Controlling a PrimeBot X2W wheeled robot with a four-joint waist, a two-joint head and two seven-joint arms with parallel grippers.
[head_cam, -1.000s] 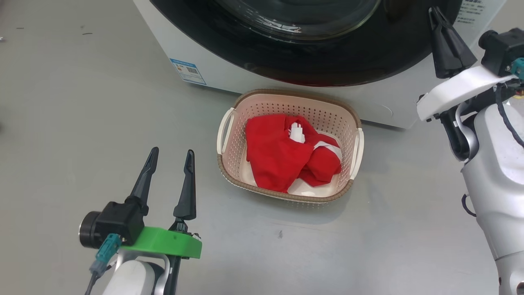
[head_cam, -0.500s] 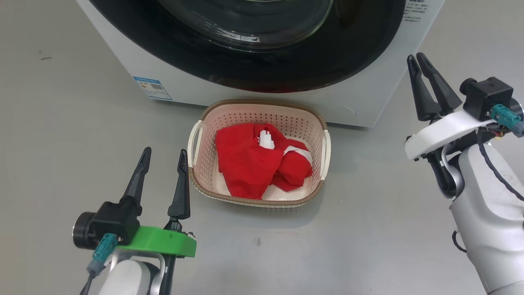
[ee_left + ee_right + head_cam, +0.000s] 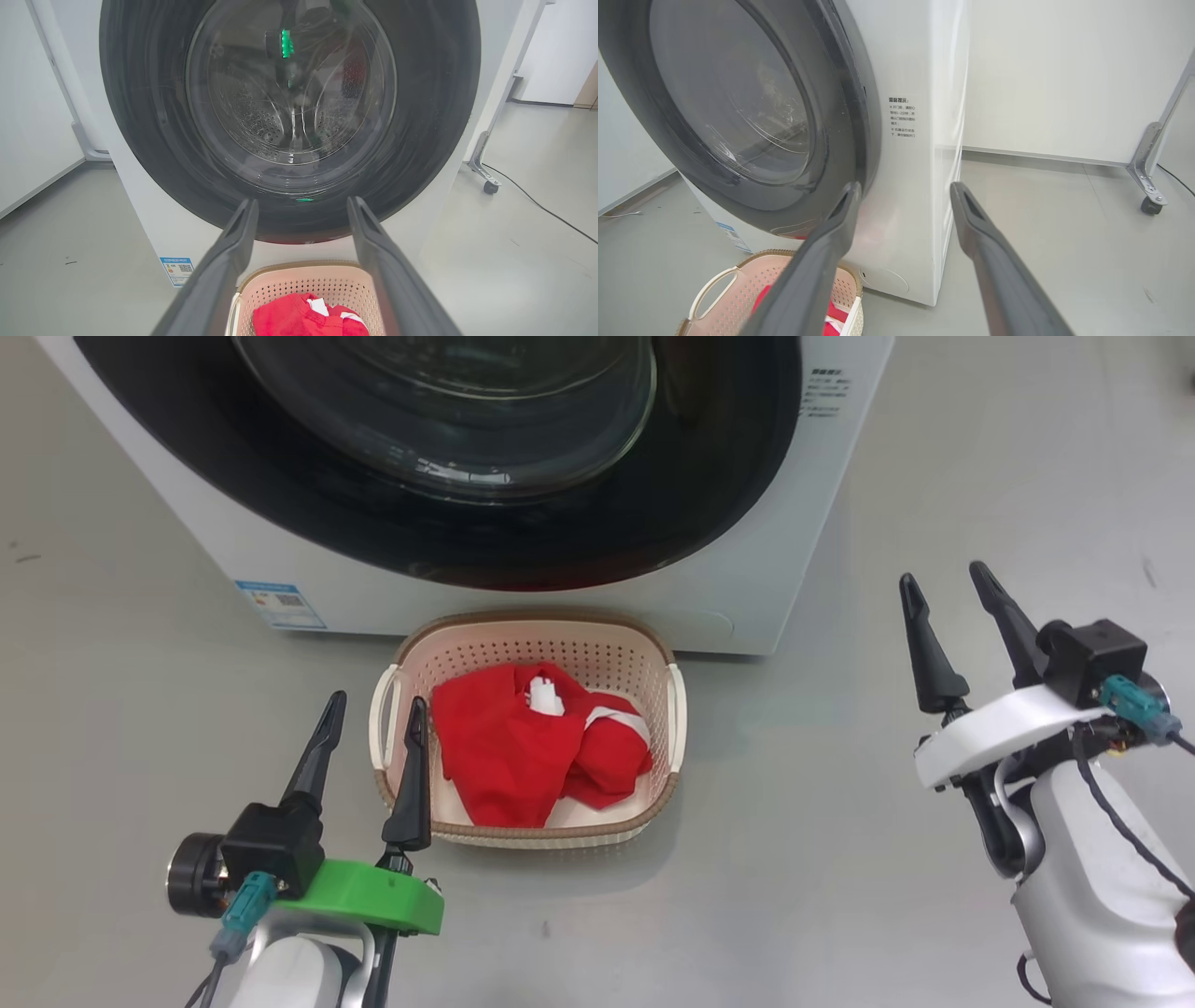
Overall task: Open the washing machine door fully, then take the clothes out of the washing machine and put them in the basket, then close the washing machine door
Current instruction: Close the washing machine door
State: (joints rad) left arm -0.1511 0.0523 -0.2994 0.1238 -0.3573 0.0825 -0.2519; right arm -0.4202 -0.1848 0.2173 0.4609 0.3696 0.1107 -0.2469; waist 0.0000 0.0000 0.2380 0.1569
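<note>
The washing machine (image 3: 747, 588) stands at the top of the head view, and its black door (image 3: 448, 457) lies flat against its front. On the floor just before it sits the basket (image 3: 532, 623), with the red clothes (image 3: 504, 756) piled inside. My left gripper (image 3: 377, 700) is open and empty by the basket's left handle. My right gripper (image 3: 943, 575) is open and empty, right of the machine's corner. The left wrist view faces the door (image 3: 140, 116) over the basket (image 3: 299, 268) and the clothes (image 3: 289, 319). The right wrist view shows the door (image 3: 738, 107) at an angle and the basket (image 3: 714, 289).
A blue sticker (image 3: 280, 605) marks the machine's lower left front. A wheeled metal stand leg (image 3: 483, 172) and a dark cable (image 3: 537, 205) lie on the grey floor to the machine's right. White walls close in behind.
The camera has drawn back, so the whole picture shifted. My right gripper came away from the door's right edge, dropped lower and went from shut to open. The left gripper stayed open but shifted and turned a little.
</note>
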